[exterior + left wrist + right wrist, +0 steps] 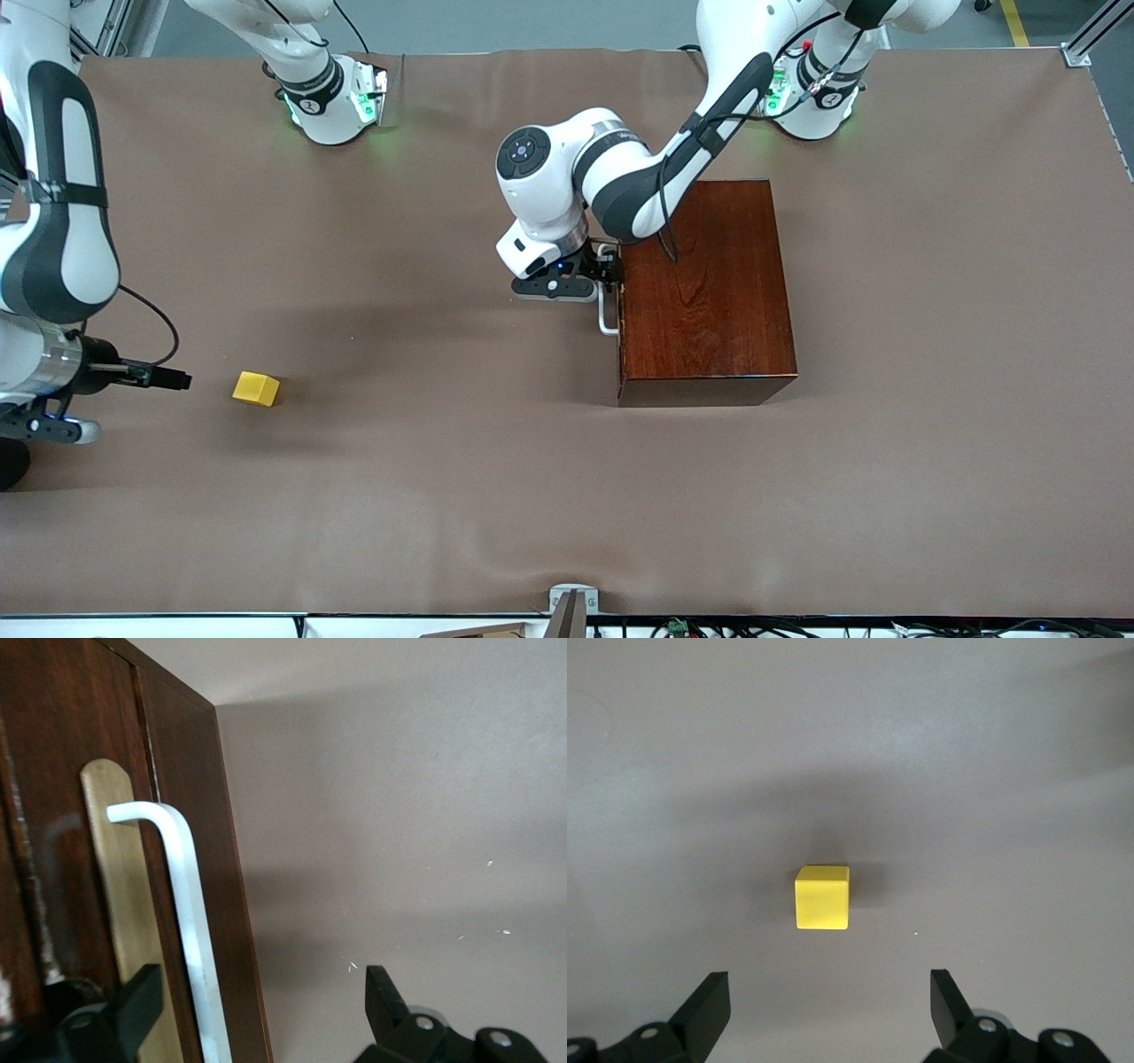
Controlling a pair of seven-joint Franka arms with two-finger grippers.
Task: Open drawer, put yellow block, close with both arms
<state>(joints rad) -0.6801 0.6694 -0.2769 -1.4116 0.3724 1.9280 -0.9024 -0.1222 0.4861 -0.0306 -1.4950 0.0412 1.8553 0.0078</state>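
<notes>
The dark red-brown wooden box [709, 292] stands mid-table, and its drawer [53, 859] looks pushed in. The drawer's white bar handle [607, 312] faces the right arm's end of the table. My left gripper [611, 270] is at that handle and open. In the left wrist view the handle [190, 904] runs between the left gripper's [263, 983] two fingers without being clamped. The yellow block [256, 388] lies on the cloth toward the right arm's end. My right gripper [830, 988] hovers open beside the block [823, 897], with nothing between its fingers.
Brown cloth [443, 496] covers the whole table. The left arm's elbow [532, 164] hangs over the cloth next to the box. Both green-lit bases [332, 102] stand along the edge farthest from the front camera. A metal bracket [573, 602] sits at the nearest edge.
</notes>
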